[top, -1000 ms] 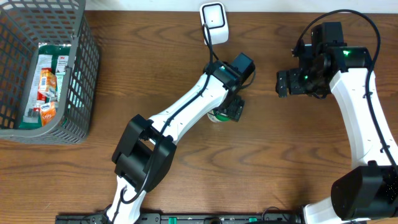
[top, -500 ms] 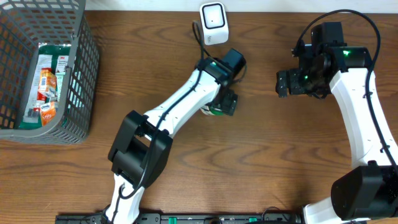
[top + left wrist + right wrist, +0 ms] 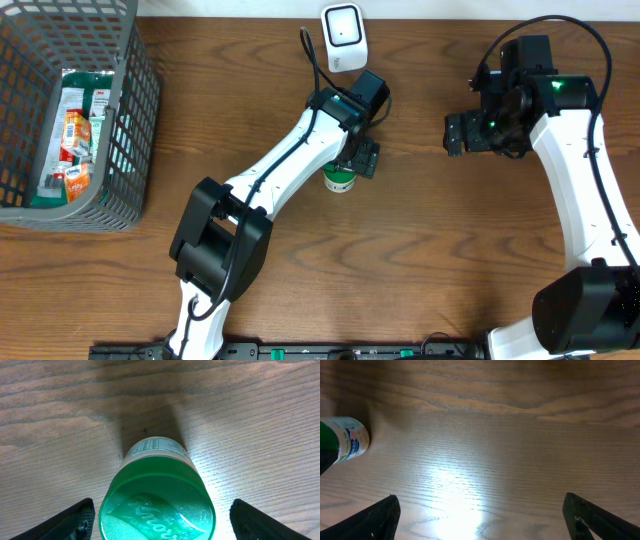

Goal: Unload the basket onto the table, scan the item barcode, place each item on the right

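**Jar** [image 3: 340, 181]: white body, green lid [image 3: 156, 510] with raised lettering, printed label. It stands on the worktop [image 3: 450, 260] just right of centre in the overhead view, lid up. In the right wrist view it shows at the far left edge [image 3: 347, 439].

**Left end effector** [image 3: 361, 158]: released. It sits just above the jar, at its upper right in the overhead view. In the left wrist view its fingers [image 3: 75, 521] fill the two lower corners. The lid lies between them with bare wood on either side, so neither finger touches it.

**Right end effector** [image 3: 457, 133]: released, nothing held. It is in the upper right of the overhead view, well apart from the jar. In the right wrist view its fingers [image 3: 376, 517] stand wide in the lower corners, with only lit wood between them.

**Scanner** [image 3: 343, 25]: a small white unit at top centre of the overhead view, above the jar and apart from it. A dark cable [image 3: 308, 45] of the left arm loops near its left side.

**Basket** [image 3: 132, 110]: grey mesh, upper left of the overhead view, well apart from the jar.

**Packets** [image 3: 75, 135]: coloured, lying inside the basket. Their print is too small to read.
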Controlling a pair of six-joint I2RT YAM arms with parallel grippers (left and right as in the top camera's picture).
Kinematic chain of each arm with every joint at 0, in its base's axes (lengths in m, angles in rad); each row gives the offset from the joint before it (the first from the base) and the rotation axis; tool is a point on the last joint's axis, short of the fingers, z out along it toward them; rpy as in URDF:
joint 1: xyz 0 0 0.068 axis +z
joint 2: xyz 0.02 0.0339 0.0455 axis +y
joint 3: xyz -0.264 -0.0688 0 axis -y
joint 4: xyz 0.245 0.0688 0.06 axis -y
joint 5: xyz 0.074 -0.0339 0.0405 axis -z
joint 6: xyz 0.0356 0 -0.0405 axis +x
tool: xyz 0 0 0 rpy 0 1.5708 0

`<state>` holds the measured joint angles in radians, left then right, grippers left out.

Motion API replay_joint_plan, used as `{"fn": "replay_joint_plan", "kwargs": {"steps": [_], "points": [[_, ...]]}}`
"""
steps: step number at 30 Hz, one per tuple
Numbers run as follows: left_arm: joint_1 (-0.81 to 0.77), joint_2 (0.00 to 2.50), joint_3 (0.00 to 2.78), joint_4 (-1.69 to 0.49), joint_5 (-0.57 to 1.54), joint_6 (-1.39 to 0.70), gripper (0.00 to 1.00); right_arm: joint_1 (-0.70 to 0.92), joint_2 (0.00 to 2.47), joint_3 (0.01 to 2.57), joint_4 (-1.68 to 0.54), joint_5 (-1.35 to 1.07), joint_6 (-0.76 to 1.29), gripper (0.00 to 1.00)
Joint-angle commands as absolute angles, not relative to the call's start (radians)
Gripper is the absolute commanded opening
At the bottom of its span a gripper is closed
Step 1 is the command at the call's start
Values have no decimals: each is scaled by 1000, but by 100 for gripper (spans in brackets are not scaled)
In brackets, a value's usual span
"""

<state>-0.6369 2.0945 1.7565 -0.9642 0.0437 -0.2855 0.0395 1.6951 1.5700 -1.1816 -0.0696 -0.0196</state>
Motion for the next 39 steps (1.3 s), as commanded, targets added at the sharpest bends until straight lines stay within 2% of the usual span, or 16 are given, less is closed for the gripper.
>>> {"fn": "replay_joint_plan", "kwargs": {"steps": [1, 17, 21, 22, 33, 36, 39], "points": [[-637, 2061, 1780, -965, 38, -292, 87, 20, 1697, 1588, -1182, -60, -35, 99], [-639, 2067, 1690, -962, 37, -262, 91, 20, 1697, 1588, -1182, -60, -35, 99], [-639, 2068, 1682, -950, 36, -262, 90, 20, 1697, 1588, -1182, -60, -35, 99], [-639, 2068, 1682, -946, 37, -263, 87, 20, 1697, 1588, -1182, -60, -35, 99], [-643, 2070, 1632, -881, 38, -263, 87, 20, 1697, 1588, -1182, -60, -35, 99], [-643, 2070, 1632, -865, 37, -263, 84, 20, 1697, 1588, -1182, -60, -35, 99], [-643, 2070, 1632, -852, 38, -263, 76, 20, 1697, 1588, -1182, -60, -35, 99]]}}
